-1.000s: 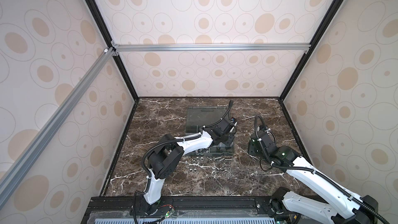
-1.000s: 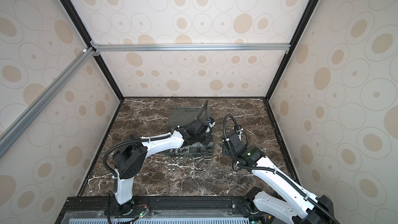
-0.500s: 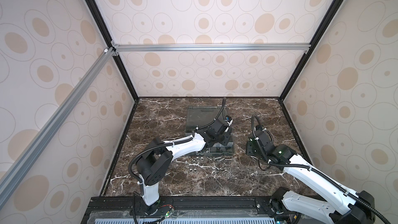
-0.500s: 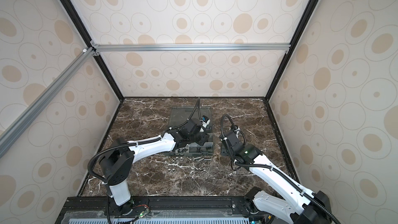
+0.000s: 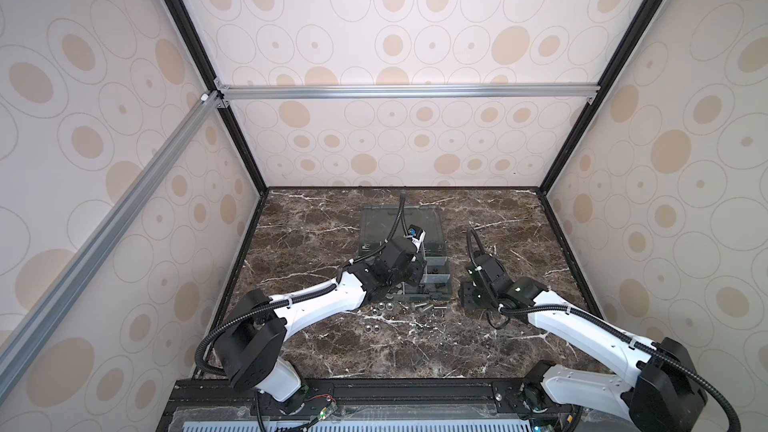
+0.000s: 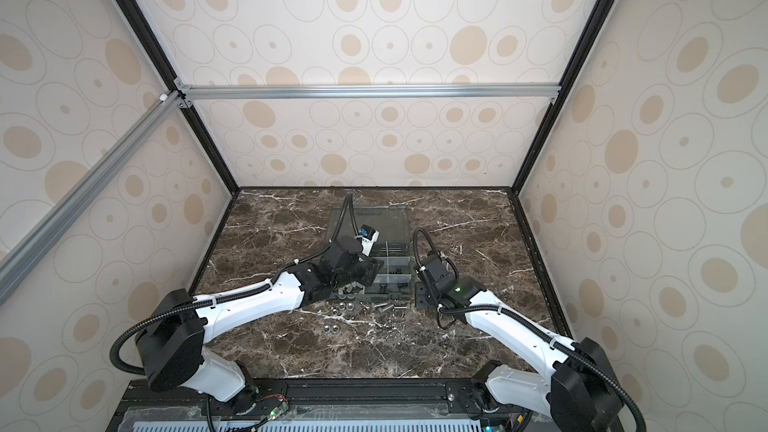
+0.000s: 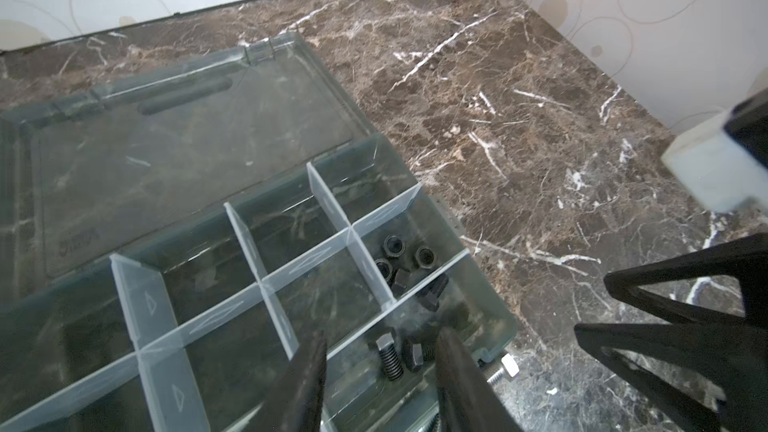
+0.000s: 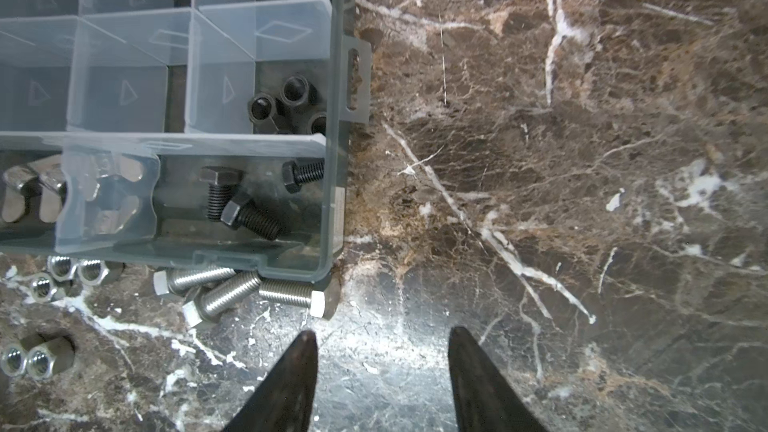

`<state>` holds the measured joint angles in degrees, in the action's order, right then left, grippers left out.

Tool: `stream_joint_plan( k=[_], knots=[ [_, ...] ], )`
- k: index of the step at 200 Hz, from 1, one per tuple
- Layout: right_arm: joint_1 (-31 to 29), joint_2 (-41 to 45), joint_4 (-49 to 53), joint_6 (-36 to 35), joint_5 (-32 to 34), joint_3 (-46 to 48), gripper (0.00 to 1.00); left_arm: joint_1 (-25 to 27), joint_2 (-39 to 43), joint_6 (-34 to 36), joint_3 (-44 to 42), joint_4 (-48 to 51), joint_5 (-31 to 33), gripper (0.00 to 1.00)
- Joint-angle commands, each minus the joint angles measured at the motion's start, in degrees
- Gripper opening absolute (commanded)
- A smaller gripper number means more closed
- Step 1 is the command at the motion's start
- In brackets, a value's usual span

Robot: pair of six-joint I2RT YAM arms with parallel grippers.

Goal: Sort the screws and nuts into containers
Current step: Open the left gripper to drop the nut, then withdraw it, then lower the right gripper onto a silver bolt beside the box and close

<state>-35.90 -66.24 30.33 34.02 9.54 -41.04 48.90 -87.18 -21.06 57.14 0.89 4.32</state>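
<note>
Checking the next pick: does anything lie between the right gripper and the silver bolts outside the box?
Nothing visible does. In the right wrist view only bare marble separates the open right gripper from the three silver bolts. They lie against the outer wall of the box, which may crowd the fingers.

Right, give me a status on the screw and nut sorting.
Done: black bolts, black nuts and silver wing nuts lie sorted, each kind in its own section of the organizer box. In hand: nothing; the left gripper hovers open over the black bolts, and the right gripper is open above the table. Left: three silver bolts and the silver hex nuts lie on the table beside the box.
</note>
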Motion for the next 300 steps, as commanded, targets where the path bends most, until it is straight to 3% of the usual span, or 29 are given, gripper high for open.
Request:
stream_joint_plan(
  k=[1, 37, 142, 205, 300],
  knots=[
    [0.08, -0.47, -1.83, 1.94, -2.45, 1.98, 0.52, -0.49, 2.58, -2.63, -1.48, -1.23, 2.01, 0.44],
    [-0.27, -0.87, -4.93, 3.2, -4.37, 4.53, 0.41, -0.52, 4.61, -4.07, -2.74, 0.04, 2.55, 0.44],
    [-4.88, -8.34, -7.68, 4.8, -2.0, 2.7, 0.36, -0.54, 16.29, -10.14, -14.61, -3.47, 4.49, 0.45],
    [-6.93, -11.86, -8.39, 6.36, 0.11, 0.63, 0.35, -0.57, 19.6, -10.58, -17.1, -3.35, 5.27, 0.45],
    [-8.01, -15.83, -8.08, 7.19, 1.62, -0.96, 0.24, -0.51, 21.8, -11.46, -19.54, -4.27, 5.88, 0.46]
  ],
)
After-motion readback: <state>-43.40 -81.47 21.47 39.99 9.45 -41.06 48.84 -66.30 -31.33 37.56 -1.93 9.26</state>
